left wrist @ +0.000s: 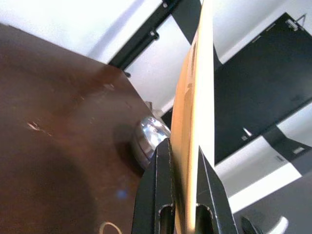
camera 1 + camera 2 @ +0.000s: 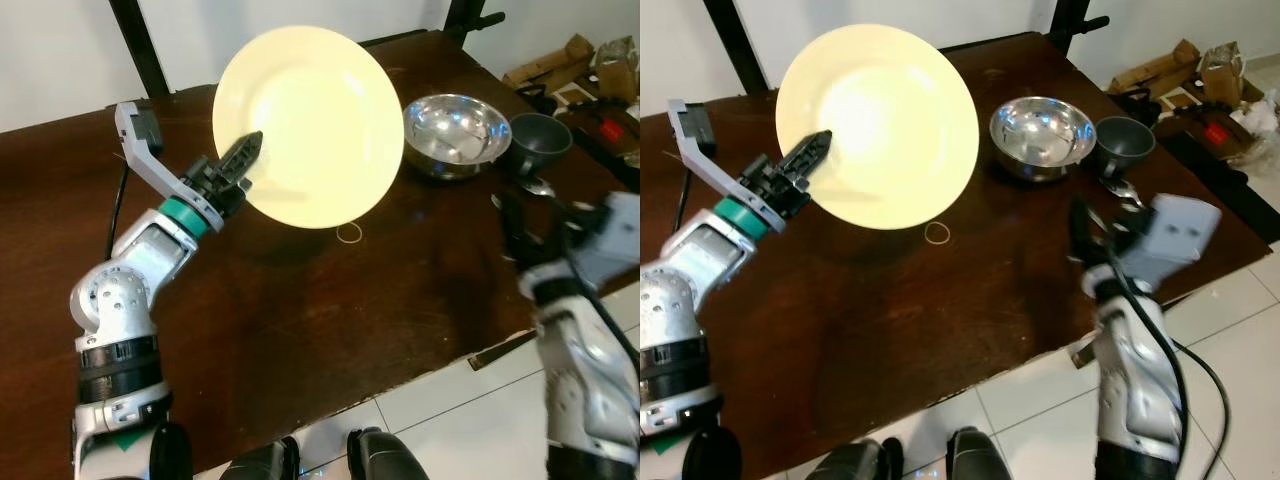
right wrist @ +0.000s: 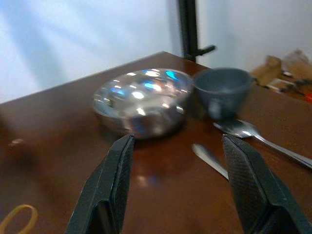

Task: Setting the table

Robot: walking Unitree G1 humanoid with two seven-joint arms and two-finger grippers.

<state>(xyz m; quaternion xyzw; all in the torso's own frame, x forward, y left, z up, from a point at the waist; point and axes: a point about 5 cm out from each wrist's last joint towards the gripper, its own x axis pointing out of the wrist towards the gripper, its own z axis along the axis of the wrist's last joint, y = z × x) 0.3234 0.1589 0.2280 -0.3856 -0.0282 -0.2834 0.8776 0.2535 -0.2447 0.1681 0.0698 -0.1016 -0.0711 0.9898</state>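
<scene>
My left gripper point(image 2: 243, 156) is on the left, forearm slanting up from the near tabletop edge, its jaws clenched on the rim of a pale yellow plate point(image 2: 310, 125). I hold the plate off the dark wooden tabletop point(image 2: 300, 310), tilted so its face turns toward my head camera. My left wrist view sees it edge-on instead: a thin cream rim point(image 1: 191, 122) running between my two black fingers point(image 1: 155, 195), one on each face.

Below the plate a small rubber band point(image 2: 349, 233) lies flat on the wood. To its right stands a shiny steel bowl point(image 2: 457, 132), and just beside that, a dark grey cup point(image 2: 540, 140). The right wrist view shows what my eyes barely catch: a spoon point(image 3: 253, 134) lying near the cup, and another slim piece of cutlery point(image 3: 209, 158) in front of the bowl; what kind, I cannot tell.

The tabletop is scuffed and sits on a white tiled floor point(image 2: 470, 410); behind it is a white wall with black stand legs point(image 2: 145, 45), and cardboard clutter point(image 2: 1200, 75) lies on the floor at far right.

My right gripper point(image 3: 178, 183) hovers low over the tabletop near its right edge, jaws released and spread, pointing toward the bowl and cup. That arm is blurred in my eye views.
</scene>
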